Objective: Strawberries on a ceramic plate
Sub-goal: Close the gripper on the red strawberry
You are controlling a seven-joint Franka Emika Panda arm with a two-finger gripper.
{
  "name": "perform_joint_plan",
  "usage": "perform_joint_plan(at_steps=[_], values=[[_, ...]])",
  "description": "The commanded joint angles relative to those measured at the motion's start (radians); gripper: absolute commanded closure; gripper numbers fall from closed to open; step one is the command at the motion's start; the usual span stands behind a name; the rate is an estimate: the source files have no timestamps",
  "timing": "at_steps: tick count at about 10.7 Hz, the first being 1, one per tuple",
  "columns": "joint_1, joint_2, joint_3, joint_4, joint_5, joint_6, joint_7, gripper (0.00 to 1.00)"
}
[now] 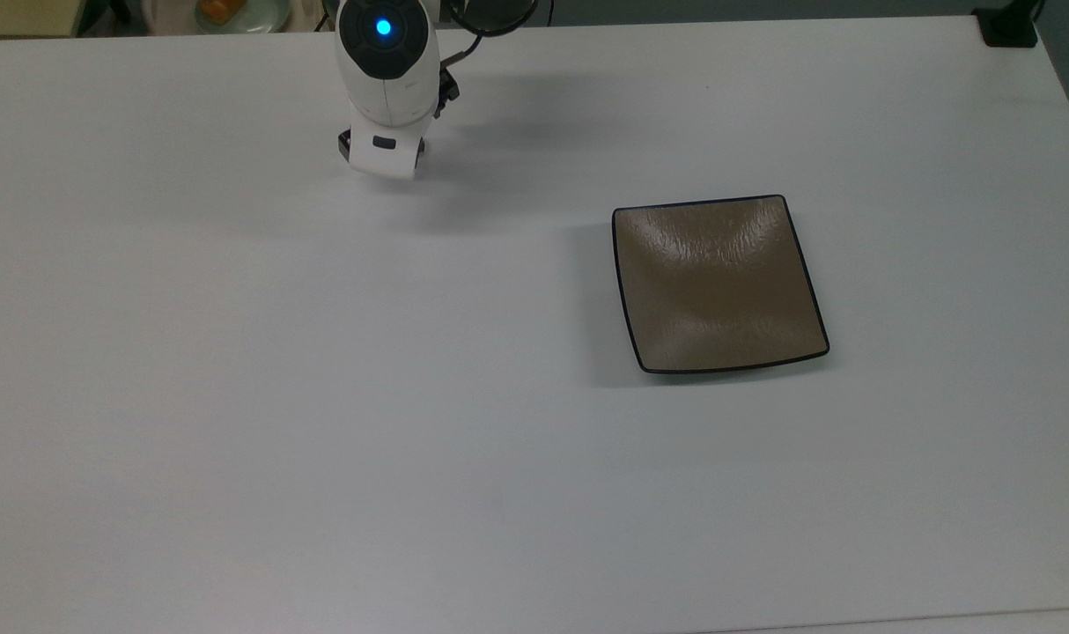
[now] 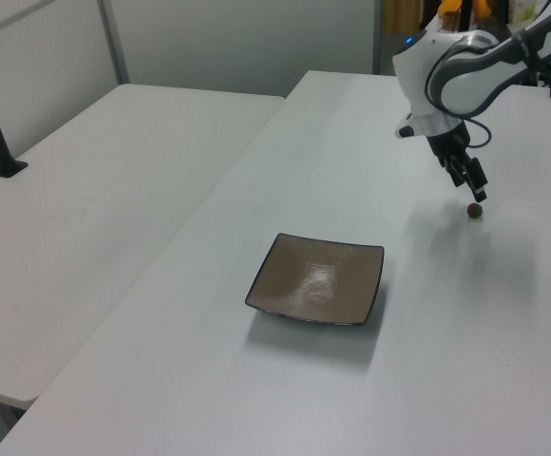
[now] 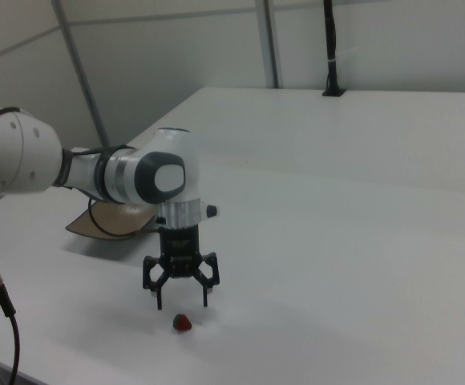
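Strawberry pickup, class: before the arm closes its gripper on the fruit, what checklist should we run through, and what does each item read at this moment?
1. Gripper fingers spread apart: ok, open in the right view.
2. Strawberry lying free on the table: ok.
3. Gripper over the strawberry: ok, directly above it in the right view.
4. Fingertips down around the fruit: not ok, they hang just above it.
5. Ceramic plate bare to receive it: ok.
6. Fruit centred between the fingers front to back: cannot tell.
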Motion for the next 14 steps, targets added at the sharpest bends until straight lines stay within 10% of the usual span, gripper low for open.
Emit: perform_joint_plan(at_steps=[1, 6, 14], values=[[0.004, -0.030, -0.004, -0.074, -0.016, 0.080, -0.009, 0.14], [-0.010, -0.028, 0.007, -0.088, -0.018, 0.080, -0.010, 0.68], [-0.012, -0.066, 0.012, -0.084, -0.018, 0.049, -0.009, 0.91]])
